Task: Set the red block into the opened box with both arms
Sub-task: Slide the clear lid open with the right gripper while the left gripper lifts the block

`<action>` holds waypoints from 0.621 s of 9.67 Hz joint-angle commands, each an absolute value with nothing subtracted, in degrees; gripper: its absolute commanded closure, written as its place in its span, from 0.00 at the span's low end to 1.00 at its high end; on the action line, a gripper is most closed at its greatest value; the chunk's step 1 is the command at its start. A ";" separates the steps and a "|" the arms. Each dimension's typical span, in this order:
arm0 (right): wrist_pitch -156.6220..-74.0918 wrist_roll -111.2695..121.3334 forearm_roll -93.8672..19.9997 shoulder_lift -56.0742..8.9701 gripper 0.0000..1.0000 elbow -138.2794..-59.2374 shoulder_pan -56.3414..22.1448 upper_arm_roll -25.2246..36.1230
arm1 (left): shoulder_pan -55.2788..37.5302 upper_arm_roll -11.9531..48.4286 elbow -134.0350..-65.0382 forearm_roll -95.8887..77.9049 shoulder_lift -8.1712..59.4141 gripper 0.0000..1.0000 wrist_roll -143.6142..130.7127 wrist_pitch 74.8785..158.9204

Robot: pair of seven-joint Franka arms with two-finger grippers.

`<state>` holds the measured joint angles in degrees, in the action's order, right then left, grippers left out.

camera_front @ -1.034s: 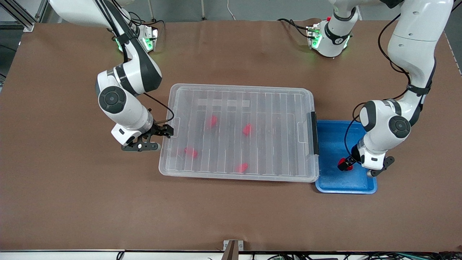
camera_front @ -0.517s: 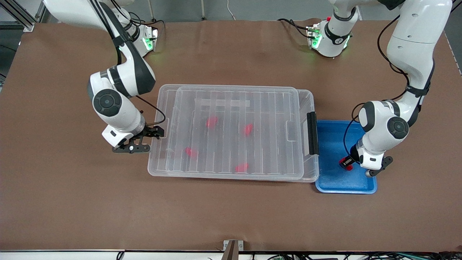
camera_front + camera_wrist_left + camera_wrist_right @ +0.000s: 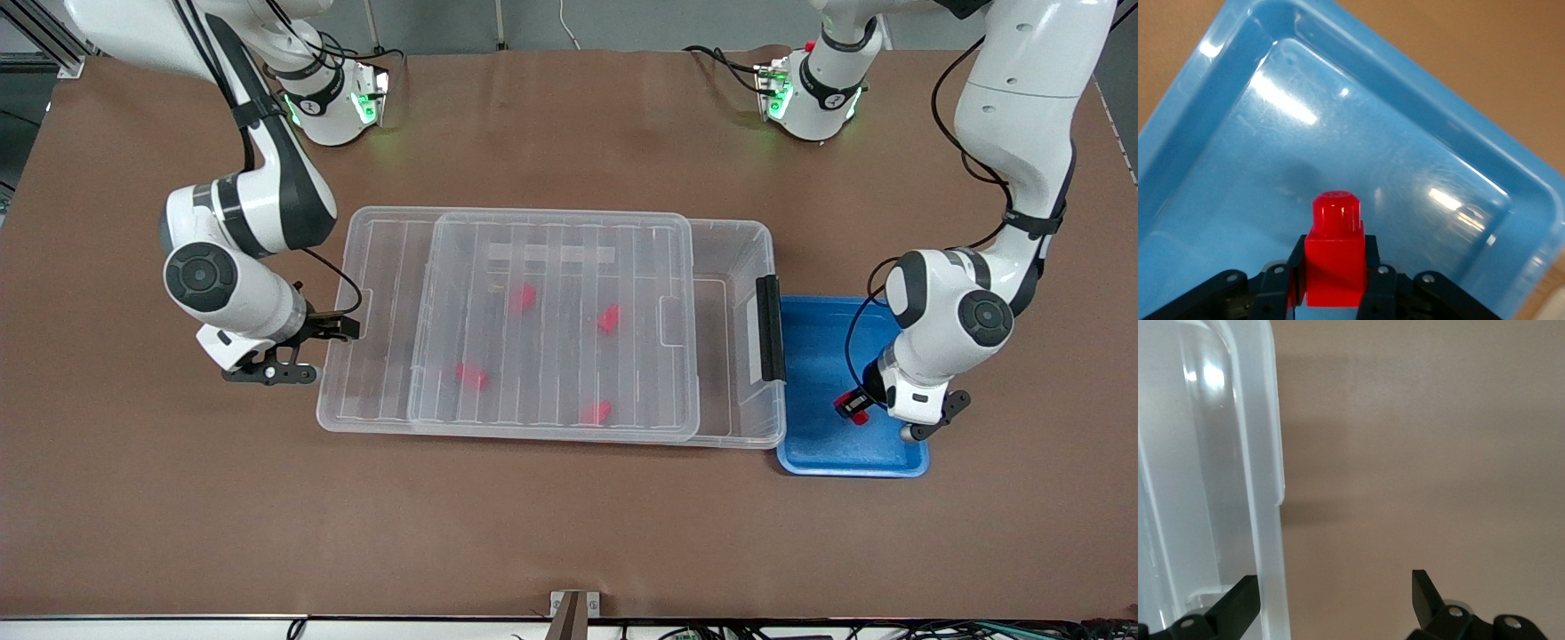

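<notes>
The clear box (image 3: 731,233) stands mid-table, its ribbed lid (image 3: 551,267) slid partly off toward the right arm's end, so the end by the black latch (image 3: 770,329) is uncovered. Several red blocks show through the lid. My right gripper (image 3: 322,348) is open at the lid's overhanging end, with the lid's rim (image 3: 1265,487) between its fingers, close to one finger. My left gripper (image 3: 853,407) is low in the blue tray (image 3: 813,444), shut on the red block (image 3: 851,406). In the left wrist view the red block (image 3: 1335,253) sits squeezed between the fingers of the left gripper (image 3: 1333,270).
The blue tray (image 3: 1405,153) lies against the box's latch end, toward the left arm's end of the table. Brown tabletop (image 3: 1418,453) surrounds the box. Both arm bases (image 3: 805,93) stand along the table's edge farthest from the front camera.
The right gripper has dragged the lid toward the right arm's end, uncovering the box's latch end. The left gripper has shut on the red block in the blue tray.
</notes>
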<state>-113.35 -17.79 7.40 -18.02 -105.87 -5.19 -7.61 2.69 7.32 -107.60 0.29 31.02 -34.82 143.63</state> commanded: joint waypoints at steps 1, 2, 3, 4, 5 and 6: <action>-111.89 -14.87 9.05 -17.14 0.00 -106.61 -2.03 -8.09 | 2.64 9.31 -106.97 1.32 25.34 1.00 -34.63 133.81; -111.80 -13.29 9.05 -16.88 0.00 -106.70 -1.06 -8.00 | 2.55 10.27 -105.14 1.32 22.44 1.00 -33.85 127.94; -111.01 -11.44 9.05 -16.79 0.00 -106.61 0.08 -8.00 | 2.55 11.94 -103.38 1.32 20.15 1.00 -33.84 122.49; -110.48 -9.51 9.05 -16.70 0.00 -106.44 1.22 -8.00 | 2.46 14.04 -102.05 1.32 18.04 1.00 -34.10 118.43; -110.22 -8.19 9.05 -16.70 0.00 -106.09 1.93 -7.91 | 2.55 16.76 -101.52 0.97 16.63 1.00 -35.58 116.04; -109.43 -7.22 9.05 -16.70 0.00 -105.56 2.46 -7.91 | 2.64 19.40 -101.86 0.36 15.92 1.00 -38.99 115.67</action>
<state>-110.71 -8.81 7.73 -17.85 -105.45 1.19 -7.41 2.53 16.72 -100.73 0.26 15.48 -36.19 116.36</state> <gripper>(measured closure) 0.000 0.648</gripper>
